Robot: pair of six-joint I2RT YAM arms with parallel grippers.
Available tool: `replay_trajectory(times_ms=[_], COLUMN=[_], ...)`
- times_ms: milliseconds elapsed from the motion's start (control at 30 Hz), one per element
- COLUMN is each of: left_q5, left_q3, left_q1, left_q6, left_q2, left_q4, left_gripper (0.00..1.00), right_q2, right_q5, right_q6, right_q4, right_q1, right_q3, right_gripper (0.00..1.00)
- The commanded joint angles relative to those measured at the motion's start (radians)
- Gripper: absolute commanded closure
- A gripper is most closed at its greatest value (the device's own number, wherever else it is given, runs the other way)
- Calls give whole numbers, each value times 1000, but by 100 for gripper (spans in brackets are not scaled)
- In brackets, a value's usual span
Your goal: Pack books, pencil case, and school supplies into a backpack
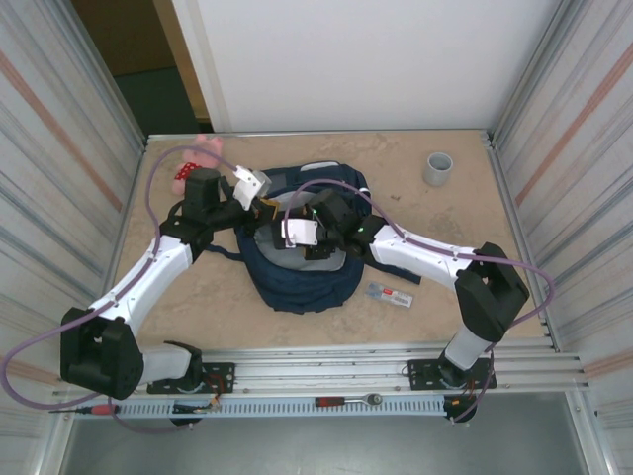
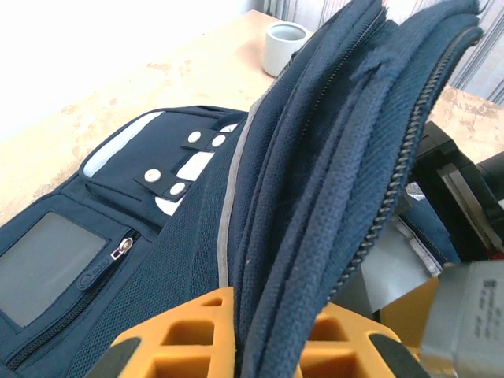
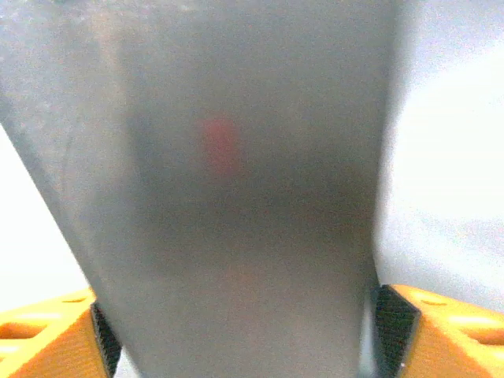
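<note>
My left claw [image 2: 252,350] is clenched on the raised zip edge of the backpack [image 2: 157,236], propping its mouth open. The bag's body stretches away ahead of my fingers. Just to its right, my right claw [image 3: 236,331] is open around a flat grey slab [image 3: 236,236], blurred, its long side running away from my fingers, right at that mouth. I judge the gap between the zip edges is wide. Further right and closer to me than that claw, nearer it than my left, a small pack with a red label [image 1: 391,294] lies on the table [image 1: 465,208], open room around it.

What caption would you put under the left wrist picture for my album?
Left gripper holds up the navy backpack by its zippered flap; a grey cup stands on the tan table behind.
</note>
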Motion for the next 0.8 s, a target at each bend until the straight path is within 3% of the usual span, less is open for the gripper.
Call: replay_trajectory(times_ms=[0,167,267,467,667,767], left_q5=[74,71,64,67,68,73], left_q3=[70,62,56,42,43,44], left_q1=[7,9,9,10,10,9], left_q6=[-30,-37,-48,-59,-70,-73], left_q2=[-66,-63,-64,-61,-69,-67], left_q4=[105,116,121,139,147,151], left_gripper=[100,100,100,100,100,100], right_q2=[-50,-126,-176,-201,-120,-54], right_q5=[38,50,84,-8,164,219], right_q6=[147,311,500,1025,1449,1556], right_q4=[-68,-111,-129,-19,121,138], right_q1=[-8,-8,-6,20,110,141], right_q3=[24,-40,-63,-138,-180,-159], right_gripper=[15,13,16,36,53,60])
